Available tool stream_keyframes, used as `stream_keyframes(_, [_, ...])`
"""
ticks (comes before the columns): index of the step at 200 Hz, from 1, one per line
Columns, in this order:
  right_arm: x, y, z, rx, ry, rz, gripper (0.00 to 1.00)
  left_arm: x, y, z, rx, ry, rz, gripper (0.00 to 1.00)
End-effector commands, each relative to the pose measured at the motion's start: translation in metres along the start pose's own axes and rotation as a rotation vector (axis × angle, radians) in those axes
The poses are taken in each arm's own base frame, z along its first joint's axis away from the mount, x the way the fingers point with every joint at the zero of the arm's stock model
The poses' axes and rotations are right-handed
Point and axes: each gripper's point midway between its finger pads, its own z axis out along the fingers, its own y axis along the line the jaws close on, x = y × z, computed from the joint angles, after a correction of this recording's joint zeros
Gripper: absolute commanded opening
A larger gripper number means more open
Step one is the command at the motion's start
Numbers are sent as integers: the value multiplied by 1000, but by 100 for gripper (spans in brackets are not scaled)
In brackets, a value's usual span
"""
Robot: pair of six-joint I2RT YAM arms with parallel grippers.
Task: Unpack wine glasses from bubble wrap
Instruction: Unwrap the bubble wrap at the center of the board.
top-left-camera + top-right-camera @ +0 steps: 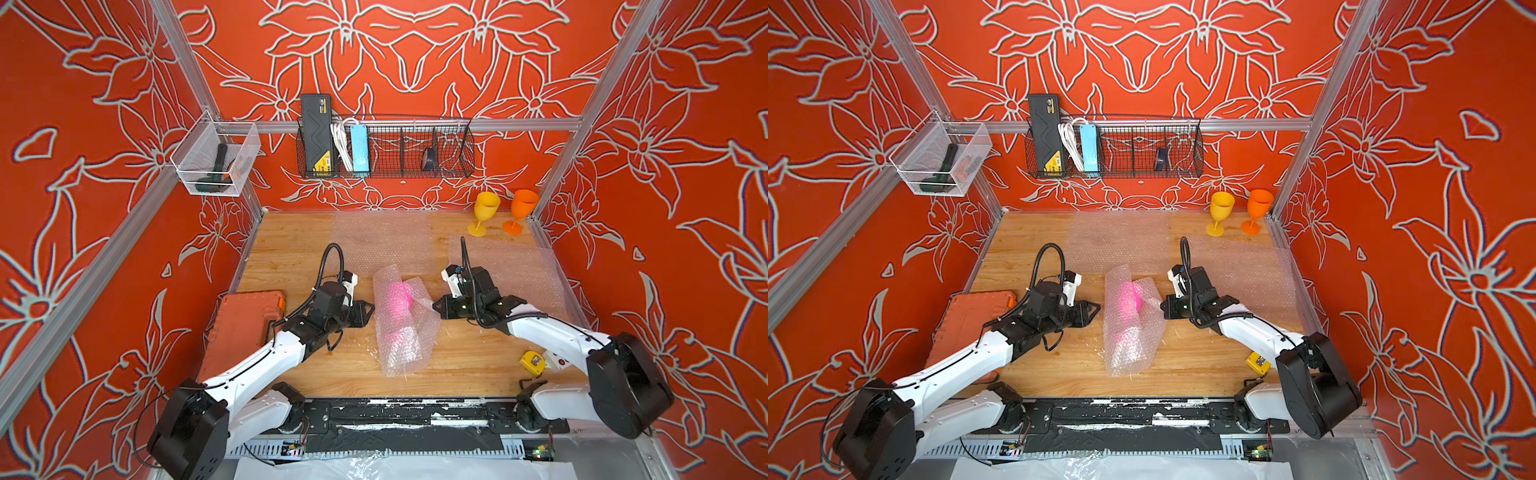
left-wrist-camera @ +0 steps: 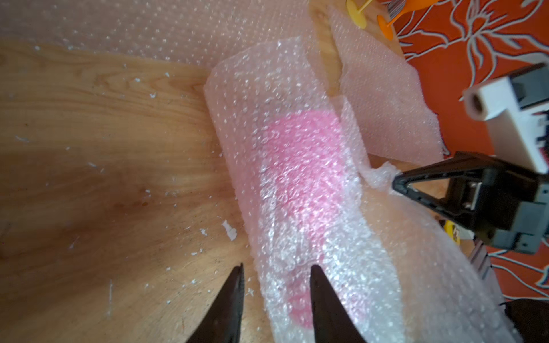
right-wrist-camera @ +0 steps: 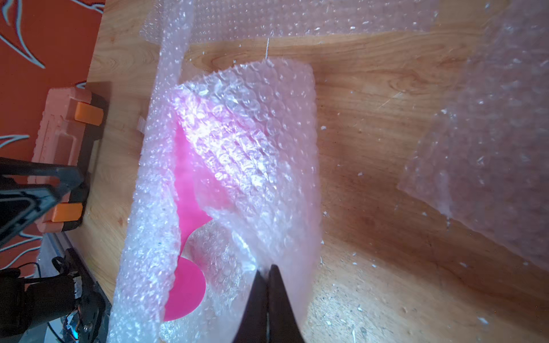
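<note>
Right hand (image 3: 269,268) is clamped shut on a flap of the loose roll of clear small-bubble plastic wrap (image 1: 405,345). The right wrist view shows its fingers pressed together with the film pinched at the tips, and the flap is lifted off the roll's right side. Left hand (image 1: 369,312) is partly open and holds nothing. Its tips are low over the wooden table (image 1: 291,249), just beside the roll's left edge. The left wrist view shows that edge in the gap between the fingers; can't tell if either one touches it. The roll lies mid-table between the two hands, long axis roughly front to back. The magenta-pink plastic stemmed goblet (image 1: 400,296) lies on its side inside it, bowl toward the back wall and round foot toward the front. In the right wrist view the roll gapes open, so the stem and foot show bare, while the bowl is partly bare and partly blurred pink through the bubbles. The yellow plastic goblet (image 1: 485,210) and orange plastic goblet (image 1: 523,205) stand upright and unwrapped in the far right corner, side by side, not touching. One flat bubble sheet (image 1: 380,237) lies at back centre, and the roll's far end reaches its near edge. A second flat bubble sheet (image 1: 511,266) lies on the right, partly under the right arm, with a strip of bare wood between the two sheets. An orange plastic tool case (image 1: 241,324) sits at the table's left edge, and a yellow tape measure (image 1: 533,362) is near the front right.
</note>
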Motion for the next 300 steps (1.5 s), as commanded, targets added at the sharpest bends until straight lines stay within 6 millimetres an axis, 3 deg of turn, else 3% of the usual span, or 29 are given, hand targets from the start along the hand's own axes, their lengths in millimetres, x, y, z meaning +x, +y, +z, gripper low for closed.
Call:
stream_keyframes(1, [-3, 2, 2, -19, -6, 17, 0, -14, -16, -6, 61, -27, 12, 39])
stream_keyframes(44, [-2, 0, 0, -2, -13, 17, 0, -14, -54, 4, 211, 28, 33, 49])
stream_keyframes(88, [-3, -1, 1, 5, -6, 18, 0, -13, -102, 29, 289, 72, 70, 48])
stream_keyframes(103, [-3, -3, -1, 18, -10, 16, 0, -11, -108, 40, 287, 92, 73, 46])
stream_keyframes(135, [-4, -6, -6, 38, -18, 3, 0, 10, -88, 63, 221, 161, 70, 47])
stream_keyframes(161, [-3, -6, -6, 36, -17, 5, 0, 28, -55, 72, 99, 205, 73, 47])
stream_keyframes(220, [-4, -15, -9, 58, -22, 5, 0, 10, 43, 29, -161, 96, -35, 45])
stream_keyframes(241, [-5, -16, -9, 57, -25, 10, 0, 2, 68, 13, -241, 65, -83, 40])
stream_keyframes(263, [-2, -18, -8, 54, -17, 18, 0, -19, 58, -3, -217, -14, -103, 40])
stream_keyframes(300, [4, -22, -5, 59, -3, 23, 1, -70, 12, -37, -95, -153, -71, 40])
